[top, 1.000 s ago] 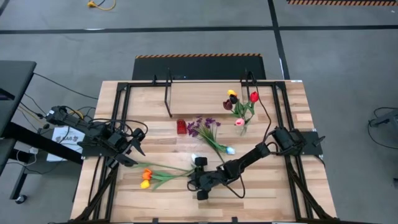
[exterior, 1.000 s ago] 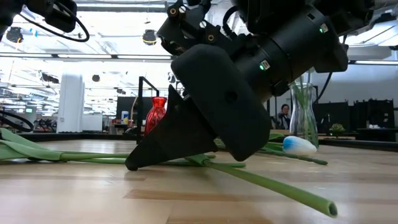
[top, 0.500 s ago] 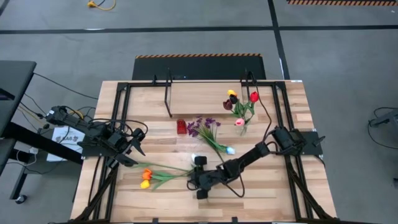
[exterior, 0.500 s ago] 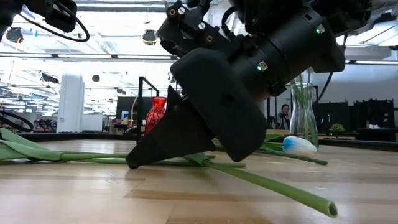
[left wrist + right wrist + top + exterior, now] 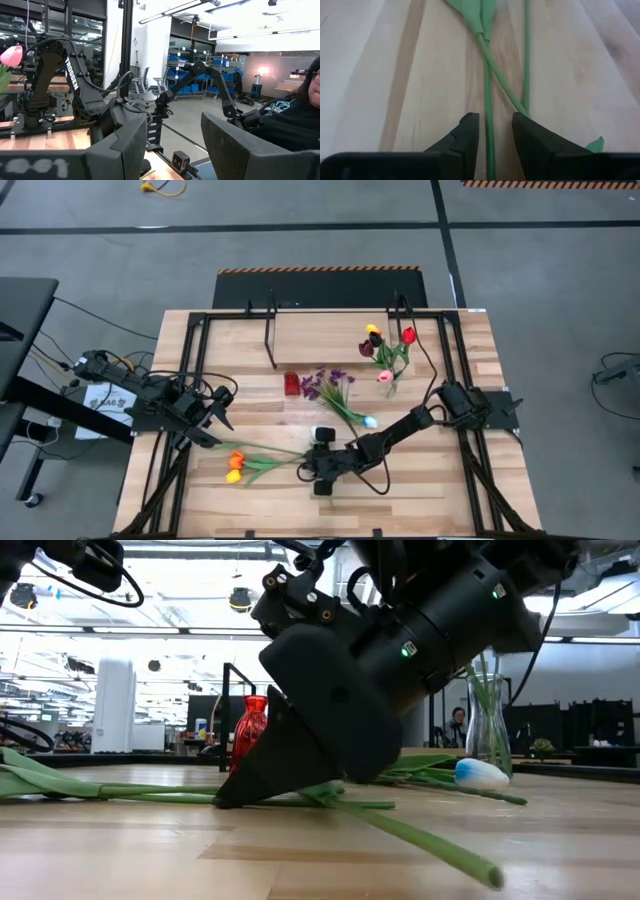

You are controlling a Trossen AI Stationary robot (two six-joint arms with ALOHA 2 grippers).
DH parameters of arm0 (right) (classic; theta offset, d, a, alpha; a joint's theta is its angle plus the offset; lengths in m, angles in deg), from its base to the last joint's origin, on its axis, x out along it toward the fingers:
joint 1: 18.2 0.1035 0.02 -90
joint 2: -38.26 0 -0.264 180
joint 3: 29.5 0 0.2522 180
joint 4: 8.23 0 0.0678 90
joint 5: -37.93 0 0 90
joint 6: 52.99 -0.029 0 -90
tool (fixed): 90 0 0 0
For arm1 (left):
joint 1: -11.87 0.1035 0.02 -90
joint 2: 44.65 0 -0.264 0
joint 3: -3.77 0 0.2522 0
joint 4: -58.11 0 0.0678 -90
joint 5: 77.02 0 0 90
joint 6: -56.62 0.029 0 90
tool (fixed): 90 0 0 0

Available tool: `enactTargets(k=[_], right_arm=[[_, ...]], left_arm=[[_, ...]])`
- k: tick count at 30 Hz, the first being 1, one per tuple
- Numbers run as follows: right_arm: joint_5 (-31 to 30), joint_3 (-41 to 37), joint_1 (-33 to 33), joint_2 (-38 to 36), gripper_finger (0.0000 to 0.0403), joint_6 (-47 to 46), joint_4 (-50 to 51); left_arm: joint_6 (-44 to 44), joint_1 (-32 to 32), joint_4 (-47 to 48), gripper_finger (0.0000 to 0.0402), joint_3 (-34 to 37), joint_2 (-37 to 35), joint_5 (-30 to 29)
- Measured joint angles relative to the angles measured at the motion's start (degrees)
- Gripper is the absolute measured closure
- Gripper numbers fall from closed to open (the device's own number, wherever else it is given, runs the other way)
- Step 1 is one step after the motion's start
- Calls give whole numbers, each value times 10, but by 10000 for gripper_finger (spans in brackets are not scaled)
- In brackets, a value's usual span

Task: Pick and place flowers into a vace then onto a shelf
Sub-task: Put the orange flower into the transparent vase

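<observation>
You are at the pick: your right gripper (image 5: 308, 471) is down on the table, its fingers (image 5: 465, 132) straddling the green stem (image 5: 489, 115) of the orange and yellow tulips (image 5: 234, 467) that lie near the table's front left. The jaws stand partly apart on either side of the stem; whether they already pinch it I cannot tell, since the contact is cut off in the wrist view. Next, close firmly, lift, and carry the stem to the glass vase (image 5: 487, 725) at the back right, where other tulips (image 5: 385, 348) already stand. Your left gripper (image 5: 222, 404) waits open at the left edge. The shelf is hard to single out.
</observation>
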Motion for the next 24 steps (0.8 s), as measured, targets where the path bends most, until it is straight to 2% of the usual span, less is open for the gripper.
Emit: enactTargets(k=[5,11,16,21,24], right_arm=[[-2,0,-2,-1,314,-25,32],[-5,-2,-4,0,391,-25,35],[-5,-3,-4,1,398,-33,32],[-4,-6,4,-11,401,11,9],[19,-8,4,-30,402,26,25]], left_arm=[[0,0,0,225,0,0,0],[0,0,0,225,0,0,0],[0,0,0,225,0,0,0],[0,0,0,225,0,0,0],[0,0,0,225,0,0,0]])
